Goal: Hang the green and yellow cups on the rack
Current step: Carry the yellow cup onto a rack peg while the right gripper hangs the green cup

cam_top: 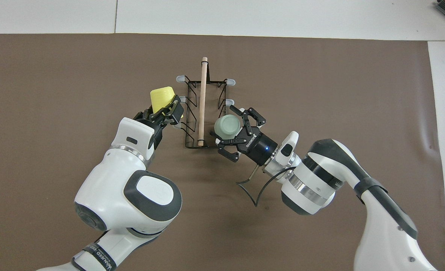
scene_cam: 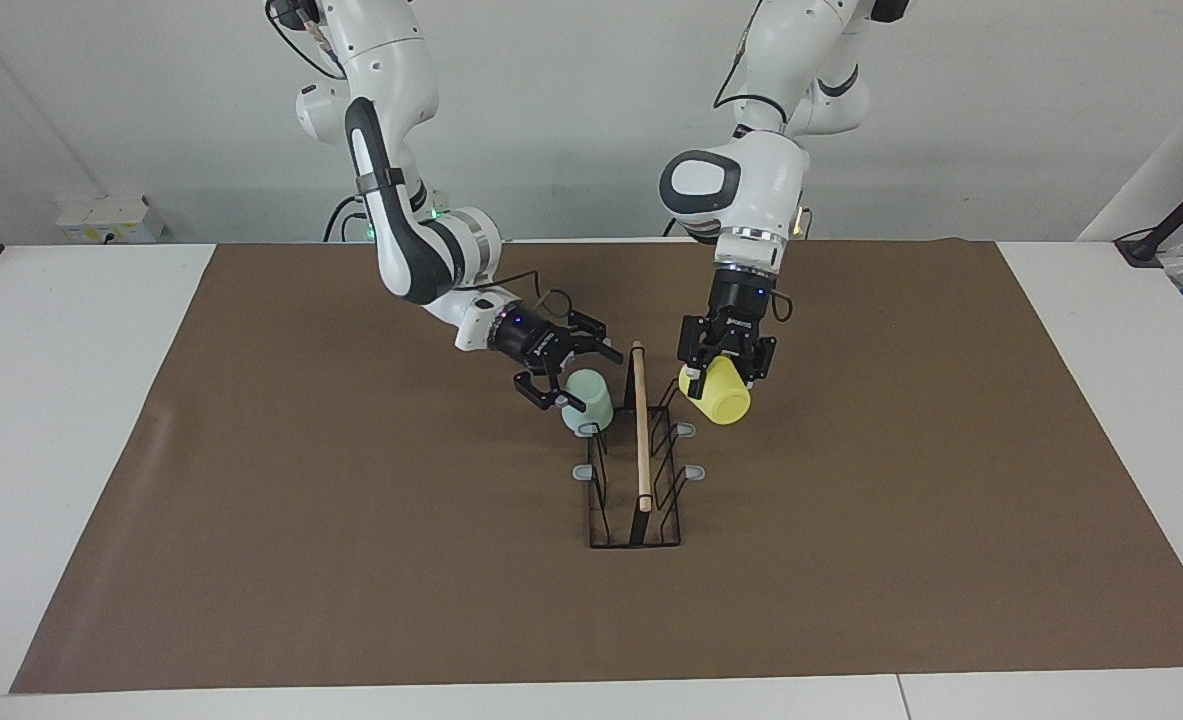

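Note:
The rack (scene_cam: 642,450) stands mid-mat, its wooden rod (cam_top: 202,94) pointing away from the robots. The green cup (scene_cam: 588,400) sits upside down and tilted over the rack's peg nearest the robots on the right arm's side; it also shows in the overhead view (cam_top: 227,125). My right gripper (scene_cam: 583,380) is open, its fingers on either side of that cup (cam_top: 227,127). My left gripper (scene_cam: 719,376) is shut on the yellow cup (scene_cam: 719,400) and holds it tilted by the nearest peg on the left arm's side (cam_top: 162,98). I cannot tell whether it touches that peg.
A brown mat (scene_cam: 351,560) covers the white table (scene_cam: 61,400). Two free grey-tipped pegs (scene_cam: 686,429) show on the left arm's side and two (cam_top: 230,81) on the right arm's side. A loose cable (cam_top: 250,188) hangs under the right wrist.

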